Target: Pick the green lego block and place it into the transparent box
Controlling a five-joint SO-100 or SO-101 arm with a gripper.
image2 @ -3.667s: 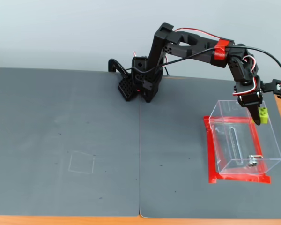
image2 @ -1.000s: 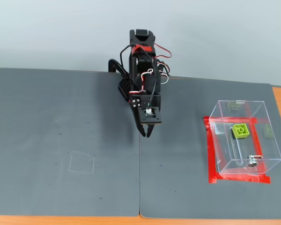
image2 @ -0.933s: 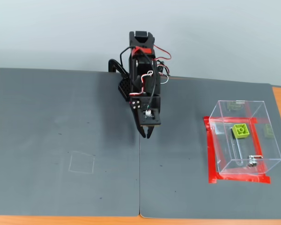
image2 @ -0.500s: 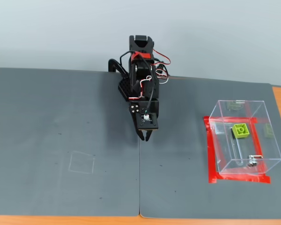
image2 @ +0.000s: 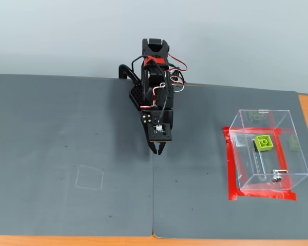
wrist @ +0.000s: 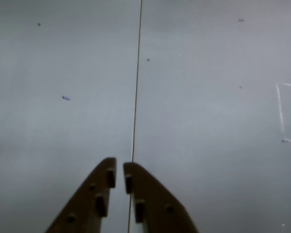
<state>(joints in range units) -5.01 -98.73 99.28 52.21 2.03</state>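
Note:
The green lego block [image2: 264, 143] lies inside the transparent box [image2: 246, 123], which stands on a red tape square at the right of the grey mat in the fixed view. Neither shows in the wrist view. My gripper [image2: 159, 150] hangs over the seam at the middle of the mat, well left of the box, fingertips pointing down. In the wrist view my gripper [wrist: 120, 168] is shut and empty, its two dark fingers nearly touching over the seam line.
A grey mat [image2: 66, 128] in two halves covers the table, with a seam [image2: 153, 205] down the middle. A faint chalk square [image2: 89, 178] is drawn on the left half; a corner of such a mark shows at the right edge of the wrist view [wrist: 281, 114].

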